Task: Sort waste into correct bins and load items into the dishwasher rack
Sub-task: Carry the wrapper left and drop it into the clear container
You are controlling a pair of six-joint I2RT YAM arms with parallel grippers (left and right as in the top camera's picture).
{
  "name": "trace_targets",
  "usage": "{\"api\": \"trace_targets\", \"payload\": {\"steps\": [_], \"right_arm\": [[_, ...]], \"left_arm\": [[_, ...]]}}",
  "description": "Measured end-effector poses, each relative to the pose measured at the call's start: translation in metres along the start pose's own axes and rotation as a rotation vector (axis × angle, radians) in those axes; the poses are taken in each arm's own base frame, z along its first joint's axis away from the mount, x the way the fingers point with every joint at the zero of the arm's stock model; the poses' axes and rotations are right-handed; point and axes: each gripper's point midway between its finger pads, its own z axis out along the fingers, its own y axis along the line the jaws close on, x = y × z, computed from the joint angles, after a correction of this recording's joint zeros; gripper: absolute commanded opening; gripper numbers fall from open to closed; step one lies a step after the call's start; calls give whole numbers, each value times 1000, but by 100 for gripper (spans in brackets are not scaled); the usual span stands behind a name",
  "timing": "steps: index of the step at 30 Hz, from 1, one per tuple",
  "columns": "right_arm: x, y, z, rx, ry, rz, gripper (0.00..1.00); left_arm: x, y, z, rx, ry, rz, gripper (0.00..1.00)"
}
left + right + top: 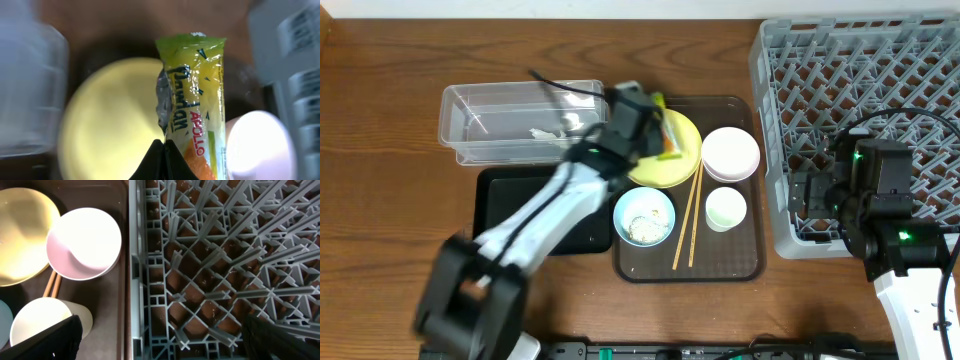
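My left gripper (655, 125) is shut on the green-and-orange snack wrapper (197, 100) and holds it over the yellow plate (670, 165), which also shows in the left wrist view (110, 125). The wrapper also shows in the overhead view (668, 138). My right gripper (160, 340) is open and empty above the left edge of the grey dishwasher rack (860, 90). The pink-white bowl (730, 153), white cup (725, 209), light blue bowl (644, 216) holding rice scraps, and two chopsticks (686, 222) sit on the brown tray (745, 265).
The clear tub (510, 120) stands at the back left with a bit of white paper (545, 132) inside. The black tray (500, 205) lies in front of it, partly under my left arm. The rack fills the right side.
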Motion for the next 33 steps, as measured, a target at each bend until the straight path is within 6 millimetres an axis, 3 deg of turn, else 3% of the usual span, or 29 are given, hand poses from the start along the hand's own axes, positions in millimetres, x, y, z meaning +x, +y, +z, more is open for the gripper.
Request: {"api": "trace_targets", "payload": {"steps": [3,8,9,12,13,18,21,25,33], "right_arm": [[0,0,0,0,-1,0,99],[0,0,0,0,0,0,99],[0,0,0,0,0,0,99],[0,0,0,0,-1,0,99],[0,0,0,0,0,0,99],[0,0,0,0,0,0,99],[0,0,0,0,0,0,99],[0,0,0,0,-1,0,99],[0,0,0,0,-1,0,99]], "left_arm": [[-31,25,-26,-35,-64,-41,6],[-63,91,-39,-158,-113,-137,7],[-65,104,-40,-183,-114,-157,12],[-71,131,-42,-234,-118,-193,43],[-72,137,-42,-245,-118,-200,48],[-75,155,-43,-270,-117,-215,48],[-69,148,-47,-247,-82,-176,48],[-48,113,-61,-169,-1,-69,48],[53,28,-67,-37,286,195,53]]}}
